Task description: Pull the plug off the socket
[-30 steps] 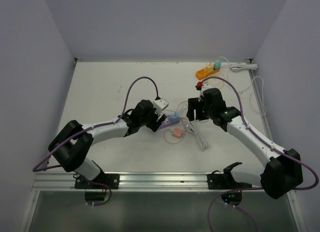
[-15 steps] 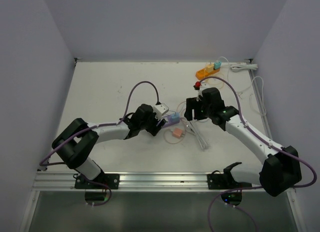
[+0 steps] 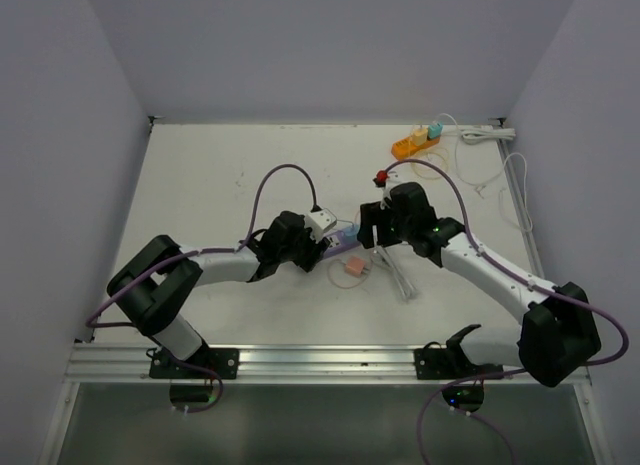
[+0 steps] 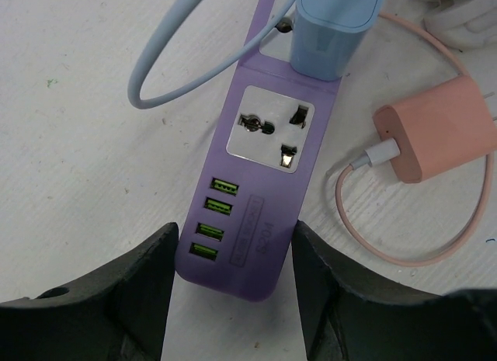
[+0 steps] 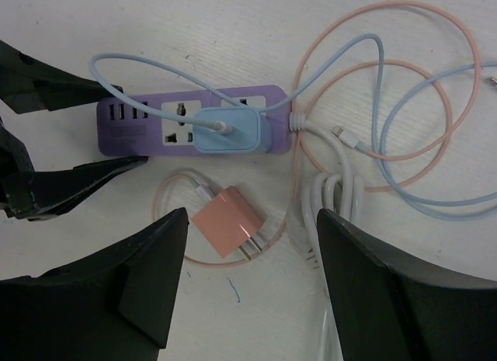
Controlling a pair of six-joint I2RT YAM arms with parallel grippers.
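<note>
Crowding the blue plug (image 5: 227, 130), seated in the purple socket strip (image 5: 140, 116) at centre frame, are a loose pink charger (image 5: 231, 223) just below and coiled white cable (image 5: 335, 192) at lower right. The right jaws hang spread, empty. The left jaws flank the strip's USB end; whether they pinch it is unclear.
</note>
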